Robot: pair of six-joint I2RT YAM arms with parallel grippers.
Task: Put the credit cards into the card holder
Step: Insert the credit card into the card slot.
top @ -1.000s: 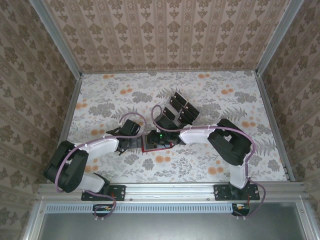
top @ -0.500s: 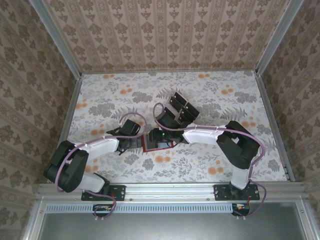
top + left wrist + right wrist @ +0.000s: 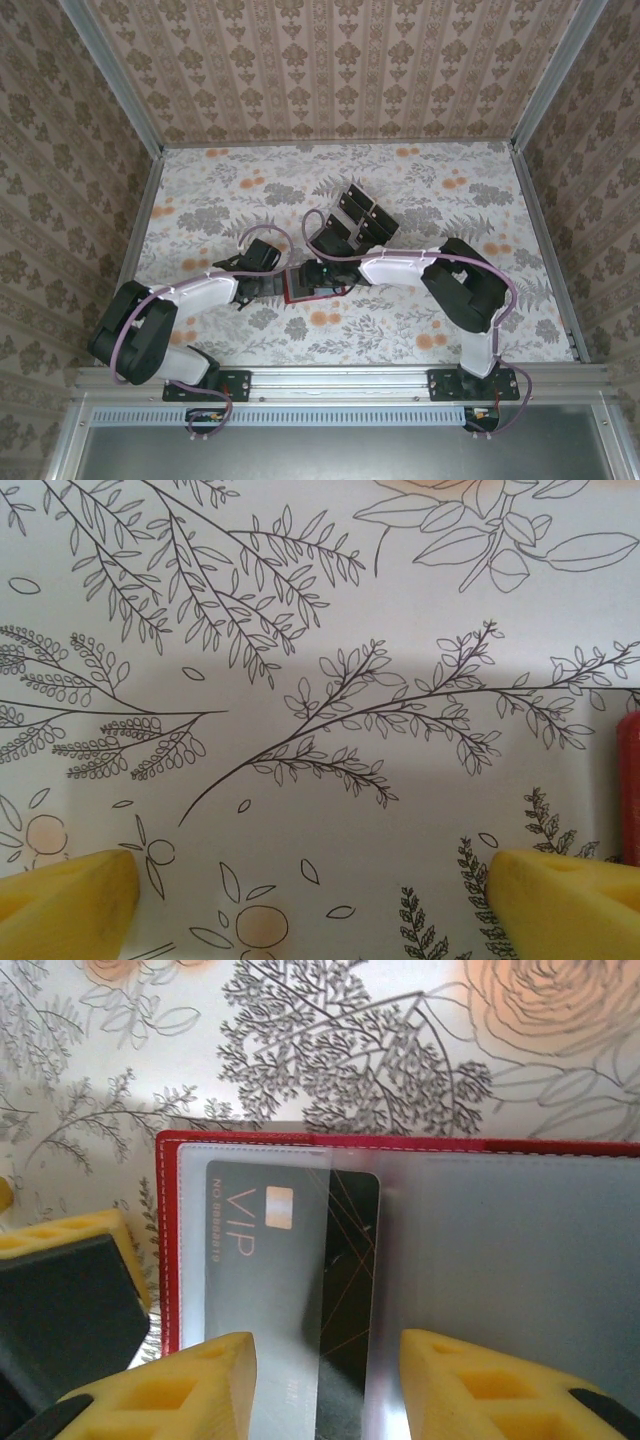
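The red card holder point(image 3: 400, 1146) lies open on the table, grey inner face up. One black credit card point(image 3: 345, 1260) marked VIP lies partly tucked under its translucent left pocket. My right gripper point(image 3: 325, 1385) hovers over that card, open, with a yellow fingertip on each side. Seen from above, the right gripper point(image 3: 318, 272) is over the card holder point(image 3: 325, 292). My left gripper point(image 3: 272, 287) is just left of the holder, wide open over bare cloth, and the holder's red edge point(image 3: 630, 780) shows beside its right fingertip. Several more credit cards point(image 3: 362, 212) stand behind.
The floral tablecloth point(image 3: 450, 200) covers the whole table, and patterned walls close it in on three sides. One yellow and black finger of the left gripper point(image 3: 60, 1290) rests beside the holder's left edge. Both arms meet at the table's middle.
The right arm's elbow swung out to the right and came back, while its wrist stayed over the card holder. The left arm has not moved.
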